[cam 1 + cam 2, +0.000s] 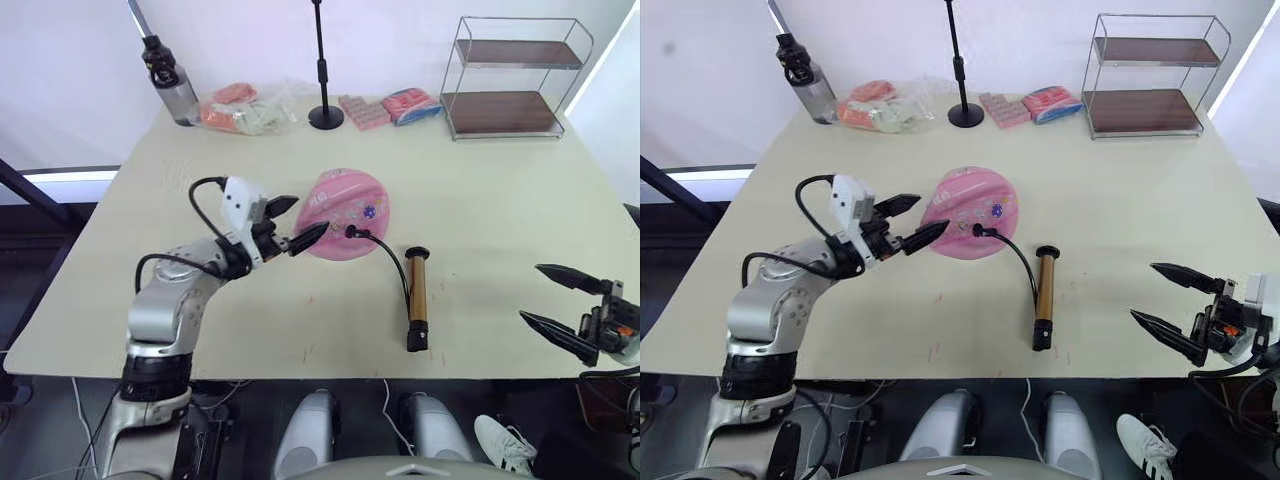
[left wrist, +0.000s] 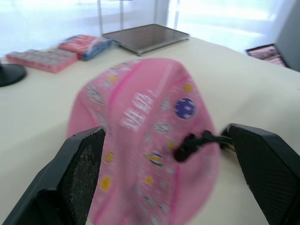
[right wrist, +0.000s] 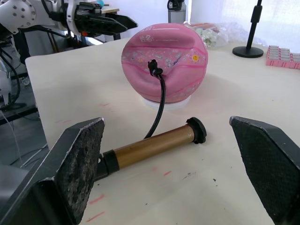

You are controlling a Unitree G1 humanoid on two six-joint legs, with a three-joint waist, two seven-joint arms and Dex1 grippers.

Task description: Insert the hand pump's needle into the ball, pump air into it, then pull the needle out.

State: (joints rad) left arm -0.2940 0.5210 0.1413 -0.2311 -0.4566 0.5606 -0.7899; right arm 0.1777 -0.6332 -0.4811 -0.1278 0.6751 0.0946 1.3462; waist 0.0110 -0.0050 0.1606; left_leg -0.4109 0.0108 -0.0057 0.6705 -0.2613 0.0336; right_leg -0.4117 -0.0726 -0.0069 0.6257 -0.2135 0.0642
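Note:
The pink printed ball (image 1: 347, 212) sits mid-table, dented where the hose's black fitting (image 3: 152, 68) enters it; the needle itself is hidden inside. From there a thin black hose (image 1: 392, 252) curves to the bronze hand pump (image 1: 417, 298), which lies flat on the table to the ball's right, handle end toward the front edge. My left gripper (image 1: 309, 215) is open at the ball's left side, and in the left wrist view its fingers (image 2: 79, 173) straddle the ball (image 2: 140, 122). Over the table's front right part, my right gripper (image 1: 532, 292) is open and empty, apart from the pump.
Along the table's far edge stand a water bottle (image 1: 175, 85), a plastic bag of items (image 1: 245, 110), a black stand (image 1: 325, 100), pink packets (image 1: 365, 110) and a two-tier wire shelf (image 1: 515, 75). The table (image 1: 300, 330) has bare surface in front of the ball.

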